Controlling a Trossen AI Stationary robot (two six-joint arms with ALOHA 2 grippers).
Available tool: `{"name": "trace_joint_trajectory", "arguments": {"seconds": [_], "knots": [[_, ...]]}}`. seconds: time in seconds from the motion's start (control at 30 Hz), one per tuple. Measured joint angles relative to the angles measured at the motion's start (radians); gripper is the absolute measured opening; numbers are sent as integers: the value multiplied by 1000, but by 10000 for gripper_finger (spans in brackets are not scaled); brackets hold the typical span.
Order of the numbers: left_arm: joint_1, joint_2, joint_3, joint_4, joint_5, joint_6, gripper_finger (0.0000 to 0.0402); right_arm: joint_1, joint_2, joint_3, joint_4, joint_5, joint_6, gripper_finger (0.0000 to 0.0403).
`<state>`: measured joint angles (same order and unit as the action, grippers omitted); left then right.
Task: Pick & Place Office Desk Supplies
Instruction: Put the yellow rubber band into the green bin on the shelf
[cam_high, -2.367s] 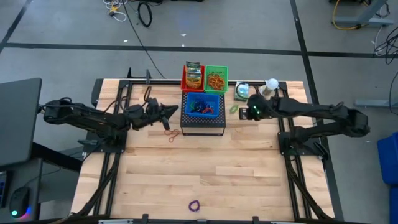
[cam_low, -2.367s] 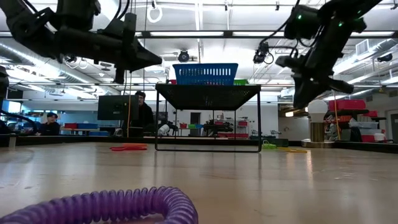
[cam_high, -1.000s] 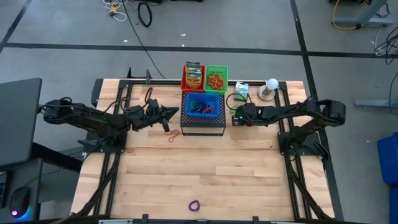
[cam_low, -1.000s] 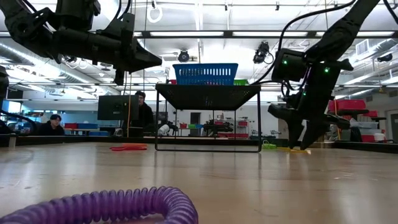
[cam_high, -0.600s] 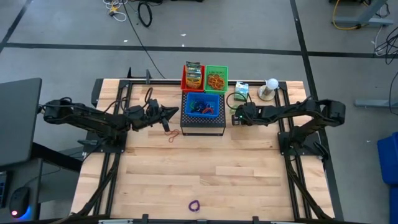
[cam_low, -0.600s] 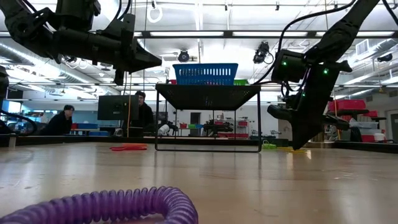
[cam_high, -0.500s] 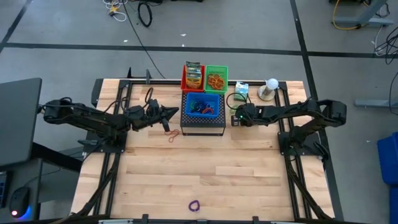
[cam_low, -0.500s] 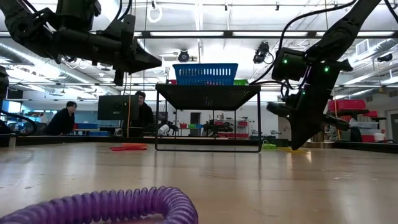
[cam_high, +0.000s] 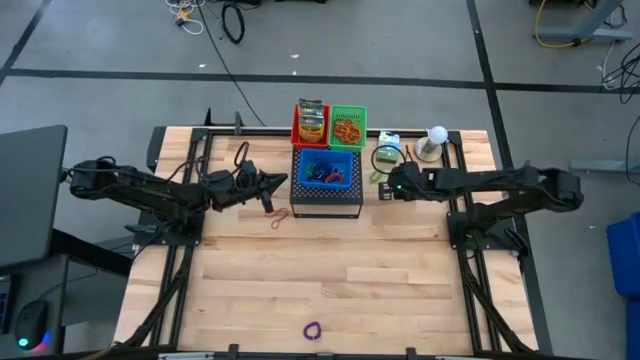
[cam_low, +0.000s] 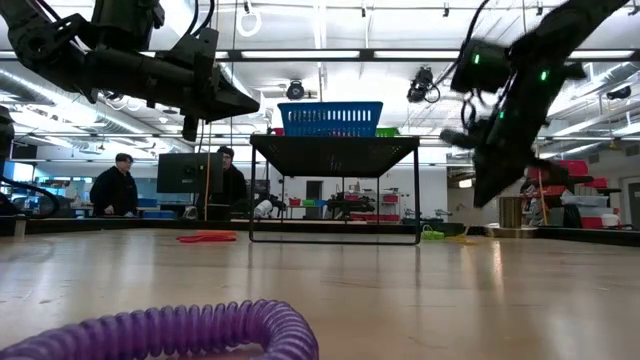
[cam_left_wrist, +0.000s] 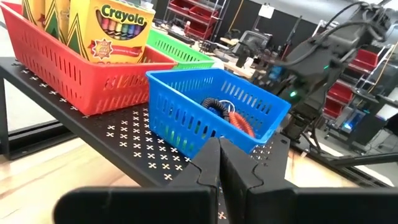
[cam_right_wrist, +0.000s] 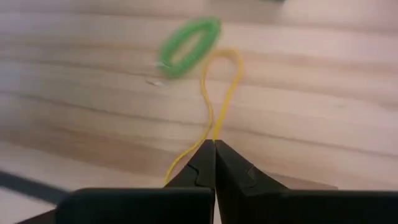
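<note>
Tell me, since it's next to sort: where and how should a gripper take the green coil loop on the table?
Grip the green coil loop across one side of its ring, coming straight down from above. It lies flat on the table, hollow in the middle, so one finger can drop inside and one outside.

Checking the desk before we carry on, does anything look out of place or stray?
A purple coil loop lies alone near the table's front edge, far from the baskets. Red-orange rubber bands sit loose on the wood left of the black stand. Nothing looks spilled or damaged.
</note>
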<state>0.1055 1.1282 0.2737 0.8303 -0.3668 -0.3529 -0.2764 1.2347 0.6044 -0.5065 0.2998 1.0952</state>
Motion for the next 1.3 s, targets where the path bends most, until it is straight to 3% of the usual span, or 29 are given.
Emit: {"name": "trace_joint_trajectory", "arguments": {"seconds": [0.3, 0.5, 0.63, 0.83, 1.03, 1.3], "knots": [[0, 0, 0, 0, 0, -20, 7, 80, -96, 287, -243, 141, -114, 0], [0, 0, 0, -3, 0, -17, 7, 66, -93, 504, -235, 276, -284, 0], [0, 0, 0, -4, 0, -17, 7, 32, -79, 606, -133, 306, -435, 0], [0, 0, 0, -18, -7, -17, 7, -48, -29, 669, 76, 286, -600, 0], [0, 0, 0, -18, -18, -17, 7, -129, 79, 675, 257, 142, -641, 0], [0, 0, 0, -18, -19, -12, 7, -172, 214, 675, 280, 56, -659, 0]]}}
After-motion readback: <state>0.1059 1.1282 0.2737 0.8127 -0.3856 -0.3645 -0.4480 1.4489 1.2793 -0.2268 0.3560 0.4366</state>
